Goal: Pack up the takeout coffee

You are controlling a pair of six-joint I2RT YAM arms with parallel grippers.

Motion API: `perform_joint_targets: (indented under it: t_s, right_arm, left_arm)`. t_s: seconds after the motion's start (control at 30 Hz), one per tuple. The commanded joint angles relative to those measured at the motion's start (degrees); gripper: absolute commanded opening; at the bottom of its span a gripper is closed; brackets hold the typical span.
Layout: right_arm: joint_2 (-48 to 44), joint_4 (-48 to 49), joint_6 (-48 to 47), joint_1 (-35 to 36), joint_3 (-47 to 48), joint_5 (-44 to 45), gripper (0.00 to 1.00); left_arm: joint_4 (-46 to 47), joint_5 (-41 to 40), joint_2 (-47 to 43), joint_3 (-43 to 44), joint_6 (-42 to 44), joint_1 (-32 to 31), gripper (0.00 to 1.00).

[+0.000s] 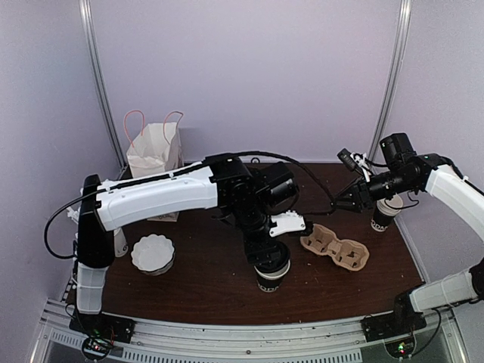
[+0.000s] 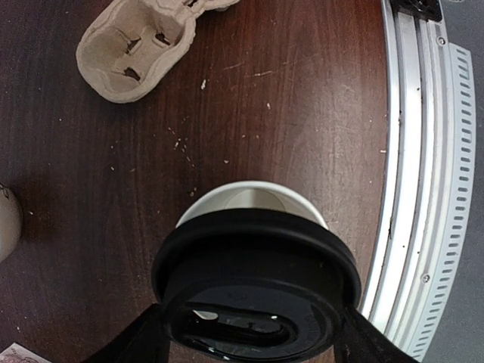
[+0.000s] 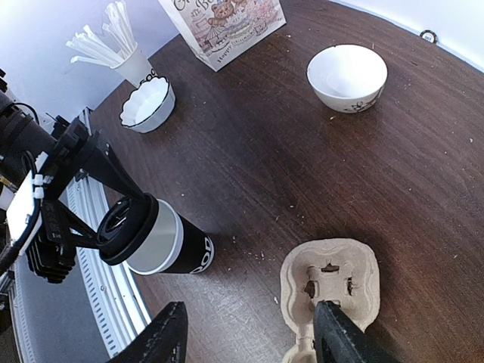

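The takeout coffee [image 1: 273, 278] [image 3: 181, 249], a small black paper cup with white lettering, stands near the table's front edge. My left gripper [image 1: 269, 259] [image 2: 253, 339] hangs right above it, shut on its round black lid [image 2: 257, 265] [image 3: 128, 227]. The lid lies over the cup's mouth, and the cup's white rim [image 2: 253, 193] shows past its right side. My right gripper [image 1: 344, 203] [image 3: 249, 340] hovers open and empty above the brown pulp cup carrier [image 1: 336, 249] [image 3: 329, 283].
A second black cup [image 1: 386, 214] stands at the right, partly hidden under my right arm. A white paper bag [image 1: 155, 151] [image 3: 227, 23] stands at the back left. A white bowl [image 3: 348, 76], a fluted white dish [image 1: 153, 253] and a cup of straws [image 3: 125, 53] are also here. A metal rail [image 2: 423, 189] runs along the near edge.
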Motion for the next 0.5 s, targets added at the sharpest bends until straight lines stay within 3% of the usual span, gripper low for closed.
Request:
perform_joint_targets:
  t_s: [0.0,0.47]
  right_arm:
    - [-0.6,1.1,-0.3,0.2,-0.9,-0.1,0.61]
    - [-0.7,1.4,-0.2,0.2,-1.5,-0.7,0.61]
  left_arm:
    - [-1.7,0.3,1.1,2.5,-0.1,0.3,0.74]
    - [-2.0,-1.1,3.4,3.7,0.0,0.2,0.74]
